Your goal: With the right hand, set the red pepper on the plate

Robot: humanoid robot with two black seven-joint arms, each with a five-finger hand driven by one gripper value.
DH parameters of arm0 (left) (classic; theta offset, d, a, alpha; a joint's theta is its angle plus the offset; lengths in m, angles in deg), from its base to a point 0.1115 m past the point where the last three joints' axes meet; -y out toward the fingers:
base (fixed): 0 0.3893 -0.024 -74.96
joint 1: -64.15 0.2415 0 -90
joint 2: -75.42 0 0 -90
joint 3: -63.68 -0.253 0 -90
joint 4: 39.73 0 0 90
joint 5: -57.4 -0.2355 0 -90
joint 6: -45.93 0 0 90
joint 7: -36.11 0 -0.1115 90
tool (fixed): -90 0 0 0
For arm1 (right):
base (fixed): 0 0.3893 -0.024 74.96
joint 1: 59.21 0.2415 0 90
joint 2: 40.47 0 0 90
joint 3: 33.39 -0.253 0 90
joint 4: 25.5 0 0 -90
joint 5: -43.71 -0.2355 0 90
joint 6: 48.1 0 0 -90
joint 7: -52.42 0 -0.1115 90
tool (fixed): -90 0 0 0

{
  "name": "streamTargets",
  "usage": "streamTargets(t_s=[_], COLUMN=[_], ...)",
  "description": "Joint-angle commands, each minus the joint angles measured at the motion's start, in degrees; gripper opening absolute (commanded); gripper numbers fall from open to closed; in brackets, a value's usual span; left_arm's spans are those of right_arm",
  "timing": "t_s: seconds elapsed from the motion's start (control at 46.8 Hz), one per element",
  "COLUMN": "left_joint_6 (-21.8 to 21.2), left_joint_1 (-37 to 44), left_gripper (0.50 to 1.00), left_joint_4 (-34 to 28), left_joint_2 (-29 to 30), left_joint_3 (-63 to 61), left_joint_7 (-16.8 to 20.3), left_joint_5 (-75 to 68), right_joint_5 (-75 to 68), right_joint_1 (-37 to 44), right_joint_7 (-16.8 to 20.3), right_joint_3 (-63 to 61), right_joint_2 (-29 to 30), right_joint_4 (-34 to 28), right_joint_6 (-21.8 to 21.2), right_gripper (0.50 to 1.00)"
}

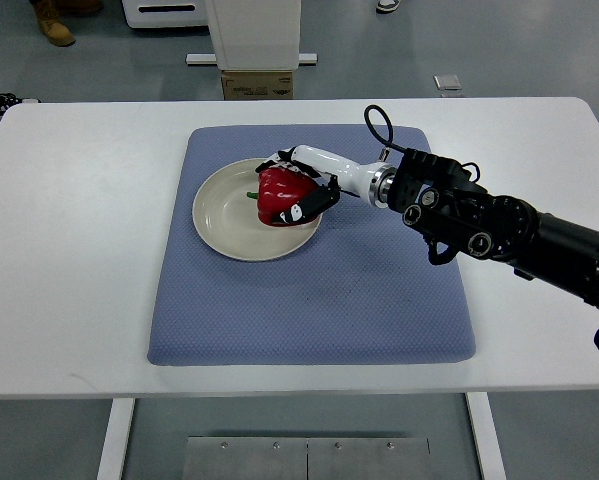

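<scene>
— What are the fingers [301, 212] doing?

— Black-tipped and jointed, they curl around the red pepper [279, 195], one set over its top, another under its near side. The right hand [304, 185] has it gripped.

— And the pepper itself?

— Glossy, lumpy, bright red, with a short green stem [252, 194] pointing left. It sits over the right half of the plate [224, 215], a round, cream-coloured dish with a smooth shallow rim. I cannot tell whether it rests on the plate.

— Beyond the hand?

— A smooth white shell runs back to a metal wrist ring, then a bulky black forearm [499, 232] with a looped cable, reaching in from the right edge.

— Under the plate?

— A blue-grey padded mat [309, 290], finely dimpled, rounded at the corners, lying on a plain white tabletop [69, 250].
</scene>
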Motion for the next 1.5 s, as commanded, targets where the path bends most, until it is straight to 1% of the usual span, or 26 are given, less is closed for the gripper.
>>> streamTargets(t_s=[0.0,0.043,0.064,0.085,0.15,0.192,0.256,0.299,0.577,0.833,0.94,1.218,1.474], left_joint_6=[0.0,0.0,0.0,0.0,0.0,0.0,0.0,0.0,0.0,0.0,0.0,0.0,0.0], left_joint_1=[0.0,0.0,0.0,0.0,0.0,0.0,0.0,0.0,0.0,0.0,0.0,0.0,0.0], left_gripper=[1.0,1.0,1.0,1.0,1.0,1.0,1.0,1.0,1.0,1.0,1.0,1.0,1.0], left_joint_4=[0.0,0.0,0.0,0.0,0.0,0.0,0.0,0.0,0.0,0.0,0.0,0.0,0.0], left_joint_2=[0.0,0.0,0.0,0.0,0.0,0.0,0.0,0.0,0.0,0.0,0.0,0.0,0.0], left_joint_3=[0.0,0.0,0.0,0.0,0.0,0.0,0.0,0.0,0.0,0.0,0.0,0.0,0.0], left_joint_7=[0.0,0.0,0.0,0.0,0.0,0.0,0.0,0.0,0.0,0.0,0.0,0.0,0.0], left_joint_5=[0.0,0.0,0.0,0.0,0.0,0.0,0.0,0.0,0.0,0.0,0.0,0.0,0.0], right_joint_5=[-0.1,-0.1,-0.1,-0.2,-0.3,-0.4,-0.4,-0.4,-0.4,-0.4,-0.4,-0.4,-2.0], right_joint_1=[0.2,0.2,0.2,0.2,0.3,0.3,0.5,0.6,1.0,0.3,-1.2,-7.9,-11.6], right_joint_7=[-0.4,-0.4,-0.4,-0.4,-0.4,-0.4,-0.4,-0.4,-0.4,-0.4,-0.2,0.0,-0.1], right_joint_3=[-0.6,-1.2,-1.4,-1.6,-1.8,-1.8,-1.8,-1.8,-2.3,-6.7,-9.8,-19.2,-24.7], right_joint_2=[0.0,0.0,0.0,0.0,0.0,0.0,0.0,0.0,0.0,0.0,-0.2,-6.7,-10.4], right_joint_4=[-0.3,-0.3,-0.4,-0.5,-0.6,-0.6,-0.6,-0.6,-0.6,-0.5,-0.5,-0.5,-0.6], right_joint_6=[0.3,0.3,0.3,0.3,0.3,0.3,0.3,0.3,0.3,0.3,0.3,0.4,0.6], right_gripper=[0.677,0.821,0.869,0.899,0.953,0.968,0.977,1.0,1.0,1.0,1.0,1.0,1.0])
